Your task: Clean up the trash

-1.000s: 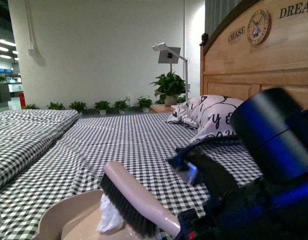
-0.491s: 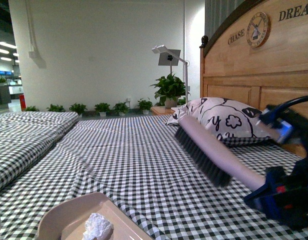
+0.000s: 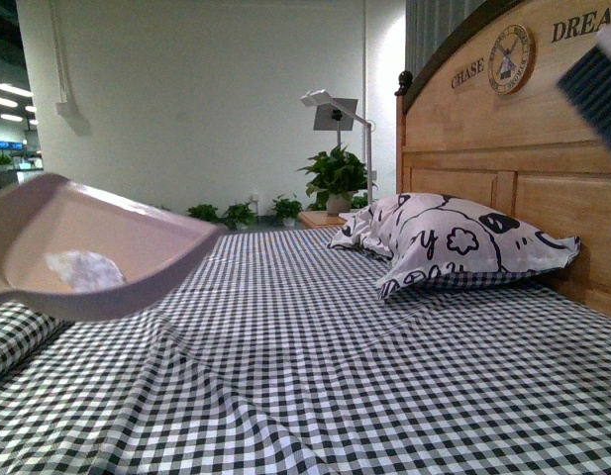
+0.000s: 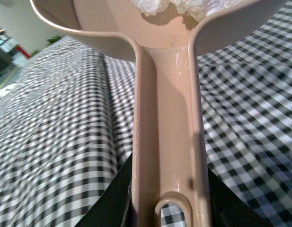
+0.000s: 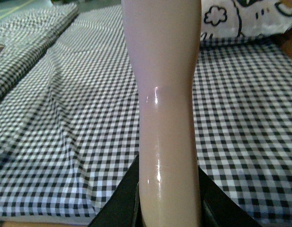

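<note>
The beige dustpan (image 3: 107, 257) hangs in the air at the left of the front view, lifted off the bed. The trash (image 3: 84, 269), a crumpled white paper wad, lies inside it; the same trash (image 4: 183, 6) shows in the pan in the left wrist view. My left gripper (image 4: 168, 201) is shut on the dustpan (image 4: 167, 118) handle. My right gripper (image 5: 168, 203) is shut on the beige handle of the brush (image 5: 164, 94). The dark bristles of the brush (image 3: 597, 89) show at the top right corner of the front view, high above the bed.
A black-and-white checked sheet (image 3: 335, 366) covers the bed. A patterned pillow (image 3: 454, 242) leans by the wooden headboard (image 3: 513, 148) at the right. A folded checked quilt (image 3: 13, 332) lies to the left. Potted plants (image 3: 333, 173) and a lamp (image 3: 335, 107) stand at the back wall.
The dustpan with the trash rose from the front edge of the bed into the air at the left. The brush swung off the pan, moved right and rose to the top right corner.
</note>
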Robot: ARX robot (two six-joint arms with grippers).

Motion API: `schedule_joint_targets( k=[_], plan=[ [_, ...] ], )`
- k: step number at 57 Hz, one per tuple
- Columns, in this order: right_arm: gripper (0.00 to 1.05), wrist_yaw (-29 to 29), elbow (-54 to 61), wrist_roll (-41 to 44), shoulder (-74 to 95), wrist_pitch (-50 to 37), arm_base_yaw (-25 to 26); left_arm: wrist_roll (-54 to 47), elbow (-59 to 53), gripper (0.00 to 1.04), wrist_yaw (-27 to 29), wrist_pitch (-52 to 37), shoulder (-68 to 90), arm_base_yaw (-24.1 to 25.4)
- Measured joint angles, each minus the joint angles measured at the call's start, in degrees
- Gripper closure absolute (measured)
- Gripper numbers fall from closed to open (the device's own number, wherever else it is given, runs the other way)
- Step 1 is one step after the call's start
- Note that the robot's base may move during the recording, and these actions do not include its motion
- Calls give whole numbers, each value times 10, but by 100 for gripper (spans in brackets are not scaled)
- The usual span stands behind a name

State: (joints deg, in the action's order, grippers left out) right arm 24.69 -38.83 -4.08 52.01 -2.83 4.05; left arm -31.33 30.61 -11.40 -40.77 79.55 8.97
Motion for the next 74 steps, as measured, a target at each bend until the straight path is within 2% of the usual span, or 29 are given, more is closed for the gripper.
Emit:
schedule_joint_targets(
  k=[8, 17, 24, 33, 47, 60, 74],
  plan=[
    [86, 56, 0, -37, -71, 6, 46, 57, -48, 79, 61, -7, -89, -3],
    [86, 87, 0, -93, -129, 14, 89, 91, -105, 79, 72, 48, -230, -46],
    [86, 92, 3, -134, -160, 15, 95, 109, -130, 79, 80, 110, -330, -74],
    [86, 69, 10, -170, -208, 45, 60, 128, -153, 79, 96, 178, -441, -82],
    [86, -26, 11, -191, -265, 84, -34, 161, -164, 79, 99, 272, -550, -82],
    [86, -73, 11, -193, -276, 106, -59, 193, -167, 79, 89, 328, -626, -85],
    [86, -106, 11, -181, -276, 131, -79, 212, -168, 79, 82, 335, -640, -85]
  ],
)
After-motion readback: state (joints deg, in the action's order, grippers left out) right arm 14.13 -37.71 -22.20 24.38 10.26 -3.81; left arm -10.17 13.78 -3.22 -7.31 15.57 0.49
